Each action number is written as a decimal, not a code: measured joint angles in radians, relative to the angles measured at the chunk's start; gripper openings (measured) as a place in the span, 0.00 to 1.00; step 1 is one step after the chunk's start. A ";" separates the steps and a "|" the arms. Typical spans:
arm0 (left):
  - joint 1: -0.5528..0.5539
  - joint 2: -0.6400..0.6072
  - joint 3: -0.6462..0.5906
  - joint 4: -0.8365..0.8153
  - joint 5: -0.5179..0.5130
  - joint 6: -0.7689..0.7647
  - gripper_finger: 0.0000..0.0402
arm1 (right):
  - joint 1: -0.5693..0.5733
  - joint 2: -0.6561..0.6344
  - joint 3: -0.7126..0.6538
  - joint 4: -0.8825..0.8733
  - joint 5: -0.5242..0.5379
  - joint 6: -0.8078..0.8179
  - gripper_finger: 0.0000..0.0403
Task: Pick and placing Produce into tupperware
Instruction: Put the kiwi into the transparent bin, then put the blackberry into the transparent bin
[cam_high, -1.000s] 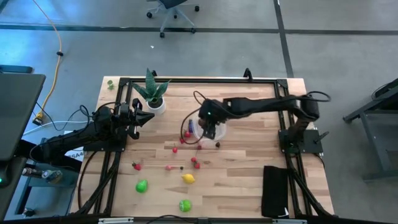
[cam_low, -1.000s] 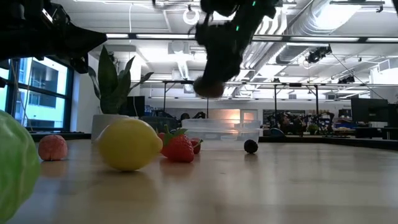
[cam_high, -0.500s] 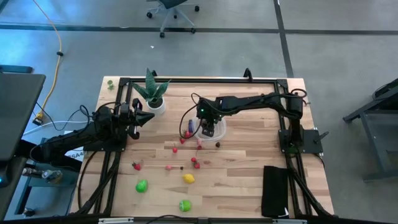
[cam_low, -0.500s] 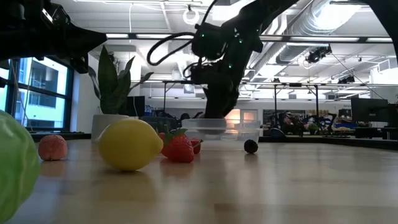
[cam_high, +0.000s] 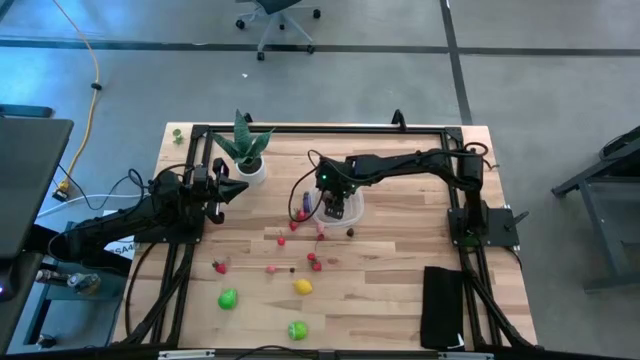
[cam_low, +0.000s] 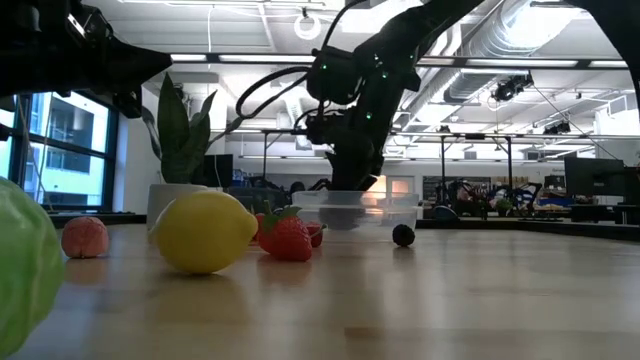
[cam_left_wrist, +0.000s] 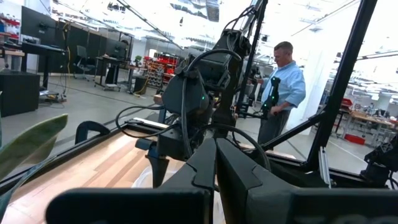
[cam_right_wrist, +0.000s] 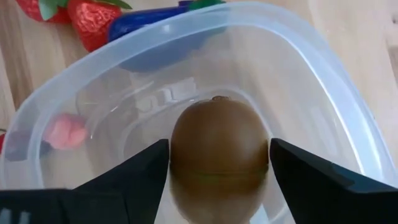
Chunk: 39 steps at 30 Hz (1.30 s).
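The clear tupperware (cam_high: 352, 212) stands mid-table; its rim (cam_right_wrist: 348, 124) fills the right wrist view. My right gripper (cam_right_wrist: 219, 146) reaches down into it with a brown kiwi (cam_right_wrist: 217, 137) between its fingers. A pink piece (cam_right_wrist: 65, 134) shows at the tub's wall. Loose produce lies on the wood: a lemon (cam_high: 303, 287), two green fruits (cam_high: 228, 298), strawberries (cam_high: 315, 262), a dark berry (cam_low: 403, 235) and a purple piece (cam_high: 303, 205) beside the tub. My left gripper (cam_high: 240, 188) waits shut at the table's left side. My right gripper has the kiwi's two opposite sides (cam_right_wrist: 177, 155) between its two fingers (cam_right_wrist: 134, 171). The fingers slant steeply down from above into the tupperware. The kiwi sits below the rim; I cannot tell whether it rests on the tub's floor.
A spiky plant in a white pot (cam_high: 247, 150) stands at the far left, near my left gripper. A black pad (cam_high: 442, 305) lies at the near right. Bare wood lies right of the tub. A person (cam_left_wrist: 283, 93) stands beyond the table.
My right gripper has come down with the kiwi from well above the table into the tupperware, tipping more steeply downward. In the low view the kiwi has sunk from high above the tub to behind its wall. The left arm has kept still.
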<state>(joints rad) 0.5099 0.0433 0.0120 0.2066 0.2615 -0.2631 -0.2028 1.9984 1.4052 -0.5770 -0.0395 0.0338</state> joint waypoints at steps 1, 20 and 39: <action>0.000 0.000 0.000 0.000 0.000 0.000 0.01 | 0.000 0.000 0.000 0.002 0.000 -0.003 0.69; 0.000 0.000 0.000 0.000 0.000 0.000 0.01 | 0.147 -0.300 -0.042 -0.206 0.152 0.380 0.70; 0.000 0.000 0.000 -0.008 0.000 0.000 0.01 | 0.686 -0.217 -0.734 0.730 0.944 0.910 0.70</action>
<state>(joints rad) 0.5101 0.0437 0.0120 0.1986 0.2611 -0.2630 0.4835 1.7814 0.6715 0.1532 0.9047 0.9440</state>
